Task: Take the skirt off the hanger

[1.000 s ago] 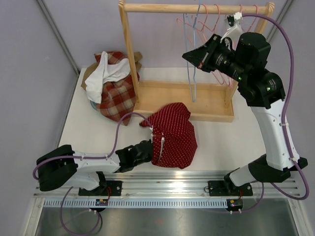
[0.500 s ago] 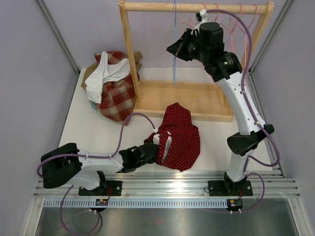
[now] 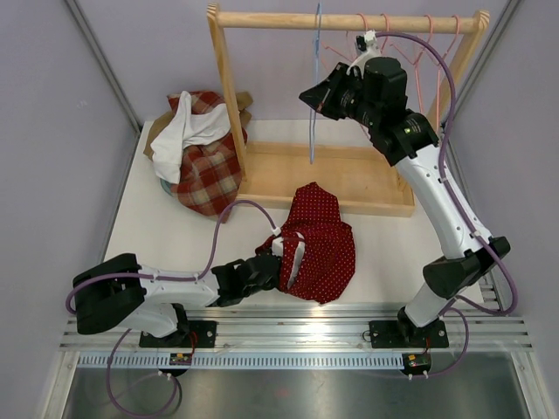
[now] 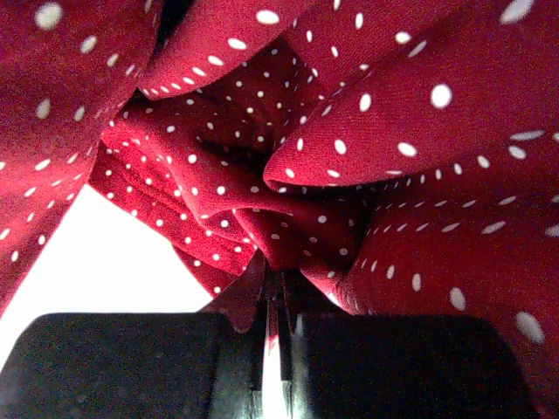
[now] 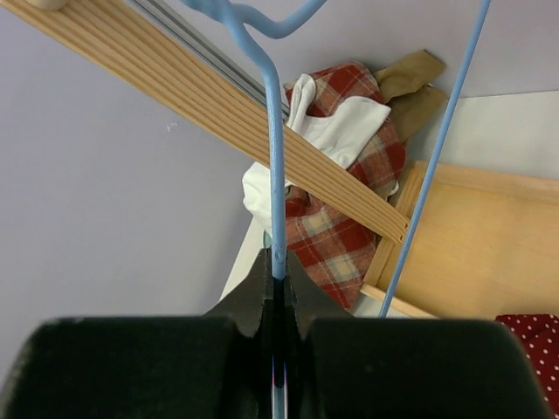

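While skirt (image 3: 321,240) lies on table (image 3: 389,257) | left pincer (image 4: 278,301) pinching skirt | right pincer (image 5: 278,275) pinching blue hanger (image 5: 276,166)

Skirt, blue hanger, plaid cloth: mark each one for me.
skirt (image 3: 325,246): top view, middle of the dotted red fabric.
blue hanger (image 5: 276,175): right wrist view, the straight wire below its hook.
plaid cloth (image 3: 210,170): top view, lower part of the heap.
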{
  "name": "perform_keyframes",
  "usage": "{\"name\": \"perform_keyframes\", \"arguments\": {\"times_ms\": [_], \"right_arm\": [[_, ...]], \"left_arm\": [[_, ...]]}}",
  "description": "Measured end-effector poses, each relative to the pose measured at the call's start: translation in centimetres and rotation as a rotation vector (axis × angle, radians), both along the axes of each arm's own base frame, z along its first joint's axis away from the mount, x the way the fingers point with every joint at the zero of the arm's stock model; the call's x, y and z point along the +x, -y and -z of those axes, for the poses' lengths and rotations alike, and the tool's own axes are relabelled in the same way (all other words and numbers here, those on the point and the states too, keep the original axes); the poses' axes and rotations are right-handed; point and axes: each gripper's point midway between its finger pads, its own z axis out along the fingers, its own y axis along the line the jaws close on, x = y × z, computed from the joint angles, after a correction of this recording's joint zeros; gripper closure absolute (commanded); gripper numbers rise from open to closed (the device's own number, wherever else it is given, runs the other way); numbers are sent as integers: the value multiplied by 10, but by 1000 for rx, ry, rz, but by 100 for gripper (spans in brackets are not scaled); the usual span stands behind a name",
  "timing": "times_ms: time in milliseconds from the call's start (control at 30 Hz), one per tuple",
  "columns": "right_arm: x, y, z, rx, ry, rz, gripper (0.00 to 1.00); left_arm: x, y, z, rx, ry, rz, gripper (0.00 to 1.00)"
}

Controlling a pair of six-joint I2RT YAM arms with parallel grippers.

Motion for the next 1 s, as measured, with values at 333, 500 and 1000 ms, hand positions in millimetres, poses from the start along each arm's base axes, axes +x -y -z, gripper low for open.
{"name": "perform_keyframes", "arguments": {"times_ms": [333,500,1000], "right_arm": [[36,-8,-22,-22,-3,43,100],[39,-6,34,-89,-122,47,100],[-65,50,23,-114,-82,35,0]], "left_arm": [[3,1,1,8,4,-13,100],[10,-2,-5,75,2,-46,100],[182,-145,-425,-94,596,-609,100]]}}
